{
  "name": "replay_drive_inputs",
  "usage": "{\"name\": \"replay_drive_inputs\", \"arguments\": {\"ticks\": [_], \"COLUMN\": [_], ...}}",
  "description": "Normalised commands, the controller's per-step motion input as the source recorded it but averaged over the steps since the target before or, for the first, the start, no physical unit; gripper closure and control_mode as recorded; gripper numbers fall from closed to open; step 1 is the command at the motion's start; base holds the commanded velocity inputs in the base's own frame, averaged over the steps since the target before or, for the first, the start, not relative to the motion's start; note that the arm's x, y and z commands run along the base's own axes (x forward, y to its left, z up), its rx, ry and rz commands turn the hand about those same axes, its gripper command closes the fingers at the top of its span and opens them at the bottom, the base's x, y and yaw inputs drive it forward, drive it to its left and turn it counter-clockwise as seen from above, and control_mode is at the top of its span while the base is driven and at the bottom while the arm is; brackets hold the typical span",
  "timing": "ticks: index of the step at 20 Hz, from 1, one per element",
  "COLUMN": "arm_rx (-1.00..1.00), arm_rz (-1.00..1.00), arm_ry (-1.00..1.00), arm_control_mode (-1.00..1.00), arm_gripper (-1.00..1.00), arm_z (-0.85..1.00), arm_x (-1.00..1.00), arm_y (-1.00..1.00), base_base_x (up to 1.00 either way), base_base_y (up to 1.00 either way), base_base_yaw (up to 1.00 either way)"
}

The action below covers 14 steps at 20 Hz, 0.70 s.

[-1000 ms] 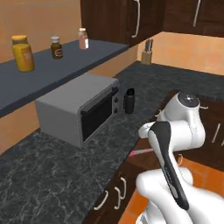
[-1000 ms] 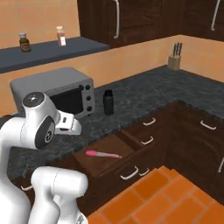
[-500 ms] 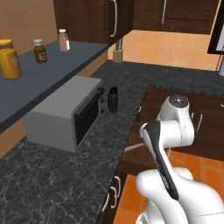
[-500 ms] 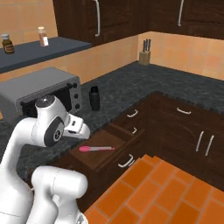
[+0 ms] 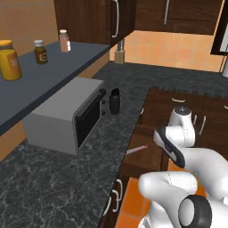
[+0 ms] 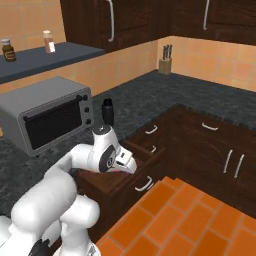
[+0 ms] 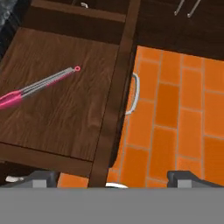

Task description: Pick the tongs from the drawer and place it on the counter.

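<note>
The drawer (image 7: 65, 113) stands pulled out, showing its flat brown bottom and a curved silver handle (image 7: 134, 93) on its front. Inside lie the tongs (image 7: 41, 84), slanted, with the pink tips toward the left edge of the hand view and the thin silvery arms ending in a small ring. They also appear in the drawer (image 5: 142, 137) as a thin pale strip, the tongs (image 5: 136, 150). My gripper (image 7: 114, 178) hangs above the drawer's front edge, open, fingertips (image 7: 41, 177) wide apart, nothing between them. The speckled counter (image 5: 53, 178) runs beside the drawer.
A grey toaster oven (image 5: 67, 118) and a black bottle (image 5: 115, 100) stand on the counter. Jars (image 5: 10, 59) sit on the blue-grey shelf. A knife block (image 6: 165, 61) is in the far corner. Orange floor tiles (image 7: 175, 109) lie below the drawer front.
The base has driven on, so both base views have shifted. The arm has folded down, bringing the hand low over the open drawer. The tongs lie where they were.
</note>
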Motion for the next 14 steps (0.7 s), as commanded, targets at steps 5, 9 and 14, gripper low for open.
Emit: {"name": "replay_drive_inputs", "arguments": {"ticks": [5,9,14], "arm_rx": [0.02,0.00,-0.01], "arm_rz": [-0.10,-0.05,-0.01], "arm_ry": [0.21,0.16,0.07], "arm_control_mode": [-1.00,-1.00,-1.00], "arm_gripper": [-1.00,-1.00,-1.00], "arm_z": [-0.28,-0.37,-0.60], "arm_x": [0.93,0.89,0.78], "arm_y": [-0.55,-0.15,-0.02], "base_base_x": [0.00,0.00,0.00], "base_base_y": [0.00,0.00,0.00], "base_base_yaw": [0.00,0.00,0.00]}}
